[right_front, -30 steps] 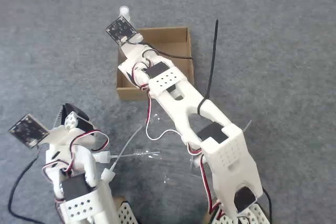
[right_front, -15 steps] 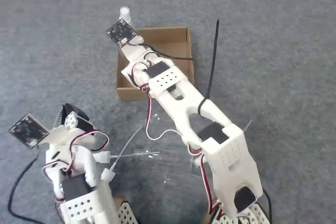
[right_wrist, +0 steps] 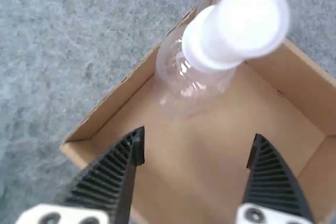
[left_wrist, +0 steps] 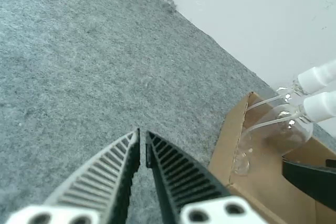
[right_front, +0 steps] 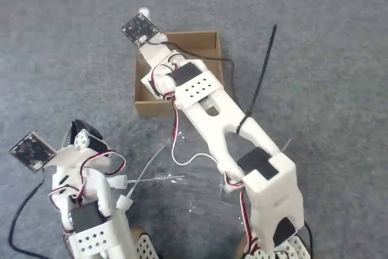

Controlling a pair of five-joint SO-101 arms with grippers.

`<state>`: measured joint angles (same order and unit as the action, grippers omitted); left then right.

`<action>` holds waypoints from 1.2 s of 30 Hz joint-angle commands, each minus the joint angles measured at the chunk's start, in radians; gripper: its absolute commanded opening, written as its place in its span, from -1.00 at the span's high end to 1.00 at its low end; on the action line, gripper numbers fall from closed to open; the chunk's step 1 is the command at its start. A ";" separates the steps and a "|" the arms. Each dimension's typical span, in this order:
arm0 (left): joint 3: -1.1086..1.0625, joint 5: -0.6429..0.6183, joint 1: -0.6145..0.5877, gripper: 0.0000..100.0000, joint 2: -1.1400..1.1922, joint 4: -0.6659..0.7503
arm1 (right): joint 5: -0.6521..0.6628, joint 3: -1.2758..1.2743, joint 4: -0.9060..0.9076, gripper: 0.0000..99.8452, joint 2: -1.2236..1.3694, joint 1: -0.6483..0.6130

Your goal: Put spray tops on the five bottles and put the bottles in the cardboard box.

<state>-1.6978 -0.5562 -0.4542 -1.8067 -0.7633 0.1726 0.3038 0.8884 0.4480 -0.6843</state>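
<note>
I am holding my left pincer [left_wrist: 143,136] clenched on nothing, its toothed fingers pressed together low over the grey carpet [left_wrist: 63,66], well apart from the work. I am judging that it is best parked there, out of the other arm's way.

Moving right, the cardboard box [left_wrist: 262,182] is sitting on the carpet. Two clear bottles [left_wrist: 278,132] are standing close together in its far corner, each wearing a white spray top [left_wrist: 320,106]. I cannot tell whether they are touching.

Further right, I am hanging my right pincer [right_wrist: 197,136] over the box with its fingers spread wide and gripping nothing. The nearer bottle [right_wrist: 194,77] and its top [right_wrist: 236,24] are lying just ahead of the fingertips.

I am reading this as the start of taking hold of a bottle. To do it well, I am planning to bring the spread fingers around the bottle and close them. Clear plastic this light is likely to tip at a brush, so I am watching the white top and the box wall.
</note>
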 commanded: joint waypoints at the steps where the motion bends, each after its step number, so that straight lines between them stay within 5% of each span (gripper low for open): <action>1: 0.013 0.011 0.000 0.97 -0.012 0.031 | -0.011 0.063 0.073 0.49 -0.137 -0.001; 10: 0.013 0.011 0.002 0.97 -0.012 0.031 | -0.002 0.063 0.217 0.79 -0.282 0.002; 36: 0.013 0.011 0.002 0.97 -0.012 0.031 | -0.003 0.058 0.685 0.80 -0.558 -0.015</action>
<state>-1.6978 -0.5562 -0.4542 -1.8067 -0.7633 0.1757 0.3038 1.5344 -0.0276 -0.6905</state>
